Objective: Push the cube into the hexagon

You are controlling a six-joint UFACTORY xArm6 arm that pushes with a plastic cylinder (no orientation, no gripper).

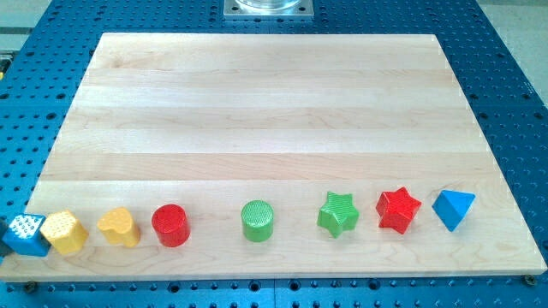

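Note:
A blue cube (25,235) with a white dotted top sits at the bottom left corner of the wooden board (265,111), partly over its edge. A yellow hexagon (65,232) stands right beside it, touching or nearly touching on the cube's right. A dark bit of my tip shows at the camera view's left edge, just left of the cube.
Along the board's bottom edge, left to right: a yellow heart-like block (119,227), a red cylinder (170,225), a green cylinder (258,220), a green star (338,214), a red star (398,210), a blue triangular block (452,209). A metal mount (268,8) is at the view's top.

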